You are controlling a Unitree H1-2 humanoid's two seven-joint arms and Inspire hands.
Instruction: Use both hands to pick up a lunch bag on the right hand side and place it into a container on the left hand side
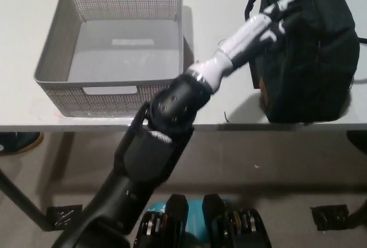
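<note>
While arm stretches rightward across table, white left hand [274, 20] presses lunch bag [312, 53] side; fingers open.

A: Bag [309, 47] is cut by the right edge; its strap runs out of frame there. Far top is clipped too.

B: Left hand [275, 16]?

A: Against the bag's left face, white on black. Its grip is open. Right hand isn't visible.

B: Basket [51, 70]?

A: Near right corner is hidden behind the forearm [172, 105].
</note>
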